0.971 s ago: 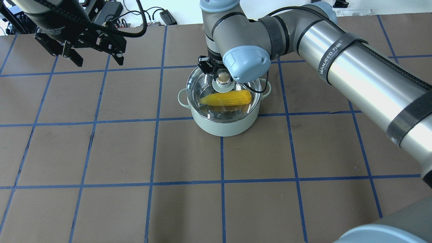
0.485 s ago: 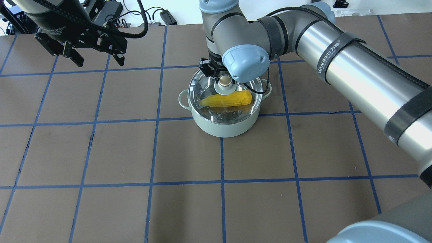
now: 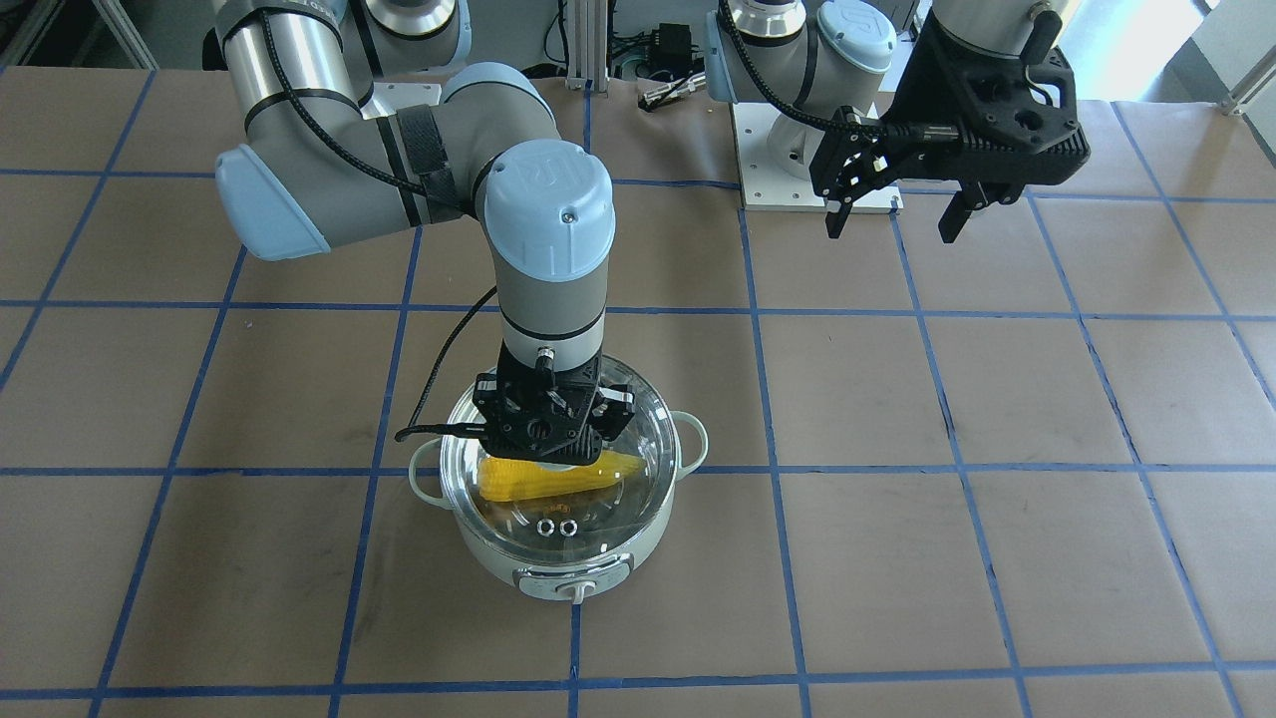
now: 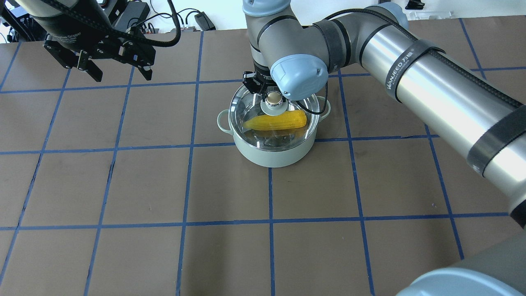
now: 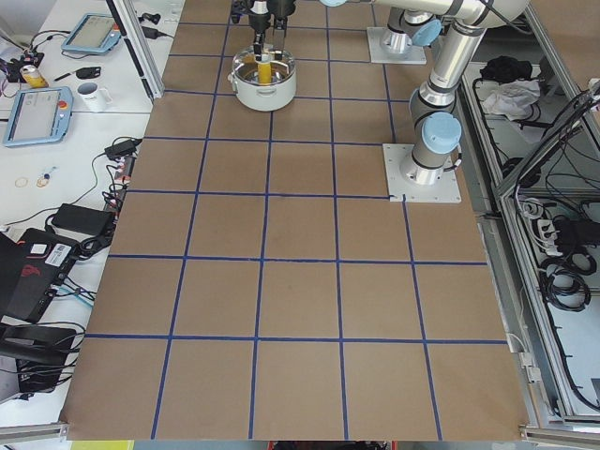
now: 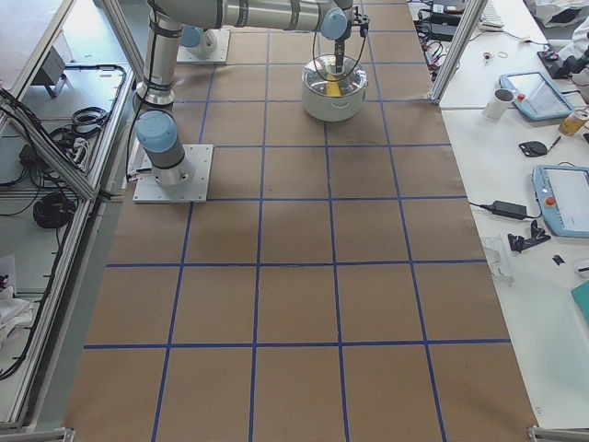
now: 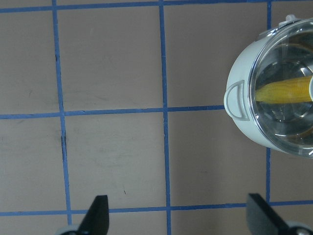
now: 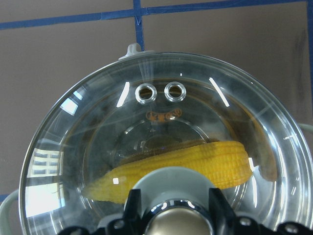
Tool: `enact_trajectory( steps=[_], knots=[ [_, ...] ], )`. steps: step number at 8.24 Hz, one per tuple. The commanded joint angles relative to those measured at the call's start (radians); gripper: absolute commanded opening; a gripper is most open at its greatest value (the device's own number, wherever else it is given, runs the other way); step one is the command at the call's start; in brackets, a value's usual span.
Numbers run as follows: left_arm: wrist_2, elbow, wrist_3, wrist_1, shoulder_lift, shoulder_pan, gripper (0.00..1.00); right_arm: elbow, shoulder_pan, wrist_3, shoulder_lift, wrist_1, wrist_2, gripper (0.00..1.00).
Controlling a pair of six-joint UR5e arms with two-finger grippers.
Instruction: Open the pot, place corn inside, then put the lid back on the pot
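Right wrist-mounted view — OPERATOR: Requesting status of the right gripper (image 8: 174, 205).

CHECKER: Pinching the lid knob (image 8: 173, 224) between both fingers (image 8: 133, 203), set narrow, showing no gap on either side. Holding there as the only raised grip on the glass lid (image 8: 98, 127), and for keeping the dome level and centred.

OPERATOR: Requesting location of the corn (image 8: 195, 161).

CHECKER: Lying flat inside the pot (image 4: 271, 158), under the glass, pale tip pointing toward the robot's left. Spanning nearly the full steel floor, probably for lack of room in any other pose.

OPERATOR: Confirming seating of the lid?

CHECKER: Appearing seated on the rim all round, with the vent rings (image 3: 556, 527) lining up over the control knob (image 3: 571, 590).

OPERATOR: Requesting status of the left gripper (image 4: 121, 76).

CHECKER: Hanging wide open and empty above bare bench (image 4: 123, 185), well apart from the pot. Probably parking there for leaving the right arm room.

OPERATOR: Asking for remaining work.

CHECKER: Judging only release and a straight rise remaining. Warning: rising before opening, risking dragging the lid off centre.
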Motion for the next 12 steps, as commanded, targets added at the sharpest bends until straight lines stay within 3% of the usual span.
enact_trajectory(
  steps=[1,4,7,9,12],
  knots=[
    [0.003,0.001,-0.001,-0.004,-0.010,-0.002,1.00,-0.003,0.000,0.009,-0.006,-0.008,-0.004,1.00],
    [-0.003,0.001,0.003,-0.002,-0.004,-0.002,1.00,0.014,-0.032,-0.015,-0.134,0.056,0.007,1.00],
    [-0.003,-0.002,0.016,-0.005,0.007,-0.008,1.00,0.052,-0.203,-0.220,-0.334,0.310,0.034,1.00],
    [-0.005,-0.001,0.019,-0.002,0.013,-0.008,1.00,0.156,-0.271,-0.329,-0.473,0.323,0.034,1.00],
    [0.000,0.001,0.021,-0.004,0.009,-0.008,1.00,0.167,-0.287,-0.350,-0.492,0.319,0.030,1.00]
  ],
)
